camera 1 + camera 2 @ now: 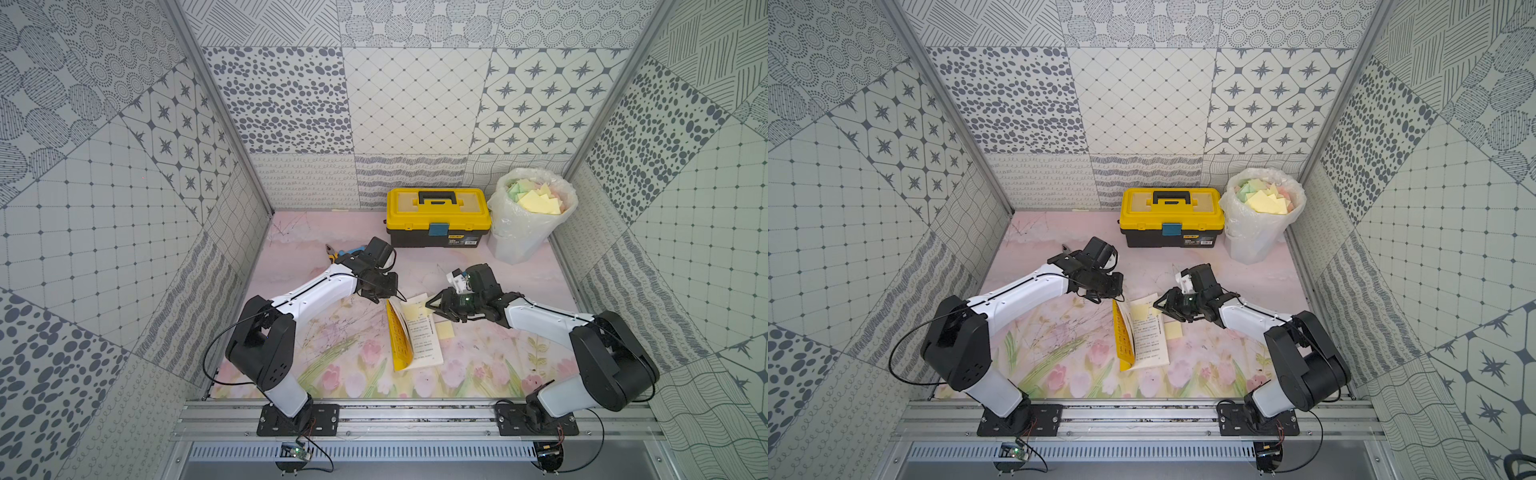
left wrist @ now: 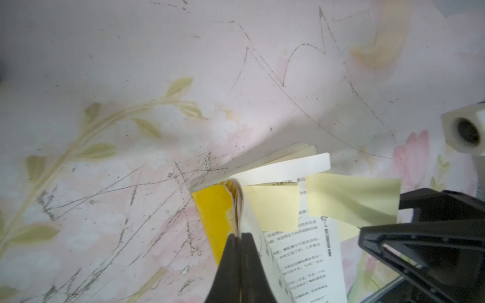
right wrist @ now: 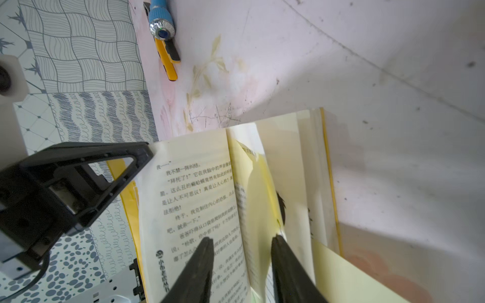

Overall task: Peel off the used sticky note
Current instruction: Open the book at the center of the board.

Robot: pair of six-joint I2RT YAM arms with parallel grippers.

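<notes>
In both top views we look steeply down from high at the front, facing the back wall [image 1: 415, 124], over the whole surface [image 1: 299, 237]. Our two wrist cameras sit close to the open book [image 2: 301, 257], sharing its pages from opposite sides.

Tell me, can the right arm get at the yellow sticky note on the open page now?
Probably yes. The right gripper hangs with open fingers right beside the sticky note, nothing between them, and the left gripper holds back the turned pages of the book.
</notes>
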